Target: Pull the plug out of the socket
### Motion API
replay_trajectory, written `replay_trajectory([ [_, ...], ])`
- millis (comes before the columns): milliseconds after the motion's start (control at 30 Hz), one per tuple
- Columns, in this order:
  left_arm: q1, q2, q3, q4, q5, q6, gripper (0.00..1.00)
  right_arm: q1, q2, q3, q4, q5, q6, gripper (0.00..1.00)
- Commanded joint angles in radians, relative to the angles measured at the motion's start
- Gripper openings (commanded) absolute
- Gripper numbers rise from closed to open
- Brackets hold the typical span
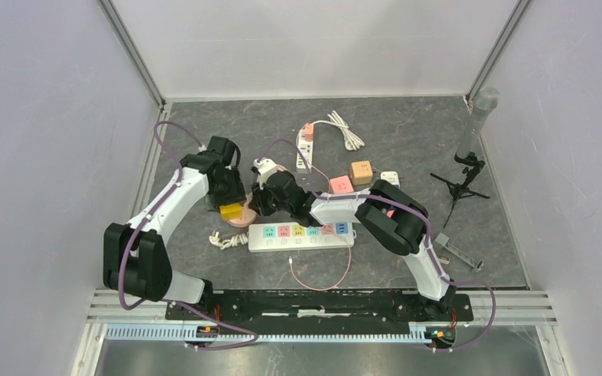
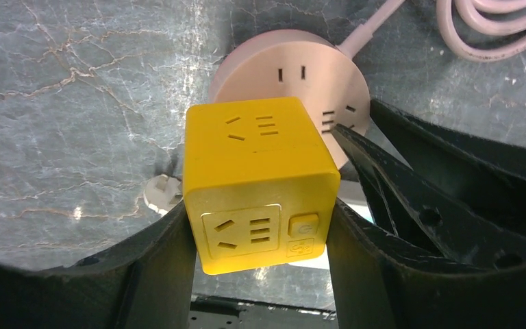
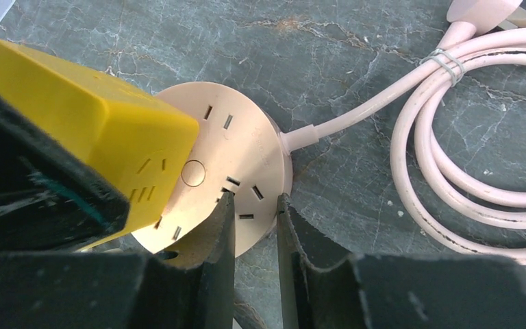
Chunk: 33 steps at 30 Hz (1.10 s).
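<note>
The left pincer [image 2: 260, 219] clamps the yellow cube plug [image 2: 257, 157], which sits over the 9 o'clock side of the round pink socket [image 3: 246, 157] in the right wrist view; the plug is already free of the socket and is being lifted away. The right pincer [image 3: 255, 202], only a narrow slit between its fingers, rests on the socket's 5 o'clock rim, where it can pin it to the bench [image 3: 356, 68]. The prongs are hidden beneath the cube.

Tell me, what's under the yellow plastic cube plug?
A round pink plastic socket lies under it. The yellow cube hides its own prongs and part of the socket's top.
</note>
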Motion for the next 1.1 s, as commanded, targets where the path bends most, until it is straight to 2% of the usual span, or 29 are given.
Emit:
replay_trajectory([
  [0,-0.026,-0.038,0.101,0.038,0.232,0.089,0.35,0.022,0.165,-0.076,-0.351,-0.002,-0.057,0.26],
  [100,-0.022,-0.049,0.106,0.04,0.332,0.15,0.35,0.021,0.166,-0.076,-0.35,-0.002,-0.057,0.26],
  [167,-0.021,-0.056,0.107,0.04,0.34,0.157,0.35,0.022,0.168,-0.077,-0.347,-0.002,-0.054,0.26],
  [500,0.015,-0.091,0.114,-0.028,0.082,0.122,0.35,0.014,0.125,-0.085,-0.325,-0.056,-0.051,0.27],
  [733,0.085,-0.184,0.091,-0.042,0.042,0.094,0.35,-0.019,0.036,0.054,-0.354,-0.123,-0.104,0.31],
  [833,0.116,-0.226,0.085,-0.043,0.043,0.089,0.35,-0.052,-0.013,0.136,-0.354,-0.172,-0.124,0.34],
  [967,0.136,-0.263,0.089,-0.043,0.064,0.092,0.35,-0.122,-0.105,0.215,-0.346,-0.324,-0.167,0.35],
  [1067,0.136,-0.257,0.097,-0.039,0.165,0.115,0.37,-0.187,-0.191,0.218,-0.341,-0.367,-0.153,0.38],
])
